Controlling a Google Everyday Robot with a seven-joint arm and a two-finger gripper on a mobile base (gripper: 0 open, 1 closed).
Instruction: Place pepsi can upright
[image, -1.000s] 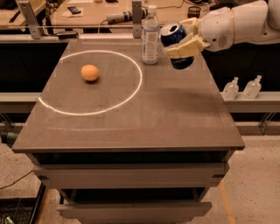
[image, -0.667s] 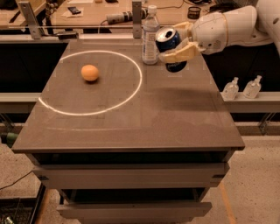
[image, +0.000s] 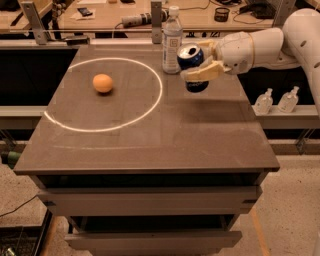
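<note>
Lowered leftward, the tool (image: 201, 61) clasps the tilted pepsi can (image: 189, 56) beside a bottle (image: 172, 42)

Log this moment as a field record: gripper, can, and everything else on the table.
gripper: over the far right of the table, shut on the pepsi can
pepsi can: tilted, silver top toward the camera, not upright; contact with the table cannot be told
water bottle: upright near the far edge, just left of the pepsi can
orange: on the table's left side, inside the white circle
white circle: marked on the tabletop, left and middle
</note>
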